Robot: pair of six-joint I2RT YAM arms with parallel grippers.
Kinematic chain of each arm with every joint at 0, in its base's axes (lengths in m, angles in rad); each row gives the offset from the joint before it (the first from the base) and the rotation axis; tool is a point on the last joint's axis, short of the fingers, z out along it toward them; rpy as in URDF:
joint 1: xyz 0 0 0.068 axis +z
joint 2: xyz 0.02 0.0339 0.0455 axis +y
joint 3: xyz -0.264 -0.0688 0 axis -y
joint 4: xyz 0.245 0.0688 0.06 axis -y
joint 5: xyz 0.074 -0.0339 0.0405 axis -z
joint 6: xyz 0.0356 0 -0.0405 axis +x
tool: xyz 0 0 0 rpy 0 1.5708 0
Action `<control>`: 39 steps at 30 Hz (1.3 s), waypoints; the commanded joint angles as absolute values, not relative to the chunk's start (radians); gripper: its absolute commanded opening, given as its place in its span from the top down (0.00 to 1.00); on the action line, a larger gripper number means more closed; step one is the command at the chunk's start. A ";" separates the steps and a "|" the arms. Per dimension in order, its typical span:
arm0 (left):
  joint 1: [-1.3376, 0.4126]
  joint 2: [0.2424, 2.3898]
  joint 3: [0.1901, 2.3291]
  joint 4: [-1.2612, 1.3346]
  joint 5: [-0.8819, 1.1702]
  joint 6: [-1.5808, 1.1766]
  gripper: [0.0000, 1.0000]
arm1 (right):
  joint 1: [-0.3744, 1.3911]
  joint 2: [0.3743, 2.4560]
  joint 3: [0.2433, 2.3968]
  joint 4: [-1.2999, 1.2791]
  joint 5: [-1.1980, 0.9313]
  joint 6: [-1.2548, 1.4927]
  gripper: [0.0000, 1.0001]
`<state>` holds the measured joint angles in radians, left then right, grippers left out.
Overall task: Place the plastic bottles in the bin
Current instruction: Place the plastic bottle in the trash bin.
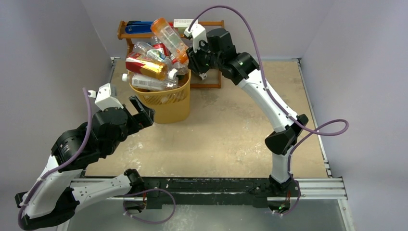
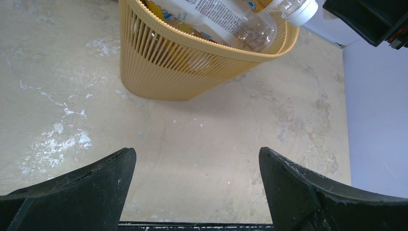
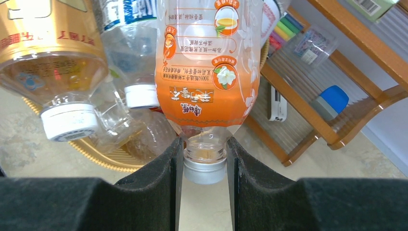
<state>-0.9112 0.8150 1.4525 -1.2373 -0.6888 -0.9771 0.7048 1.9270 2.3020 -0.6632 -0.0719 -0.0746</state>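
Observation:
The yellow mesh bin (image 1: 166, 101) (image 2: 163, 67) stands at the back of the table, heaped above its rim with several plastic bottles (image 1: 146, 67) (image 2: 226, 21). My right gripper (image 1: 188, 58) (image 3: 204, 161) is shut on the neck and silver cap of an orange-labelled bottle (image 1: 169, 39) (image 3: 207, 62), held tilted above the pile at the bin's right rim. My left gripper (image 1: 143, 111) (image 2: 197, 166) is open and empty, high over the table just left of the bin's near side.
A brown wooden shelf rack (image 1: 211, 29) (image 3: 337, 101) with stationery stands right behind the bin, close to my right gripper. Grey walls (image 1: 337, 29) close in the table on three sides. A black rail (image 1: 211, 185) carries the arm bases at the near edge.

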 commanded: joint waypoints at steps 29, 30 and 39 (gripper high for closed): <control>-0.916 0.805 1.419 -1.182 -0.712 -0.983 0.01 | 0.786 1.898 2.308 -0.652 0.051 -0.158 0.58; -0.916 0.804 1.418 -1.182 -0.713 -0.982 0.01 | 0.787 1.898 2.307 -0.652 0.053 -0.159 0.58; -0.916 0.803 1.417 -1.182 -0.715 -0.984 0.00 | 0.789 1.886 2.299 -0.636 0.086 -0.156 0.38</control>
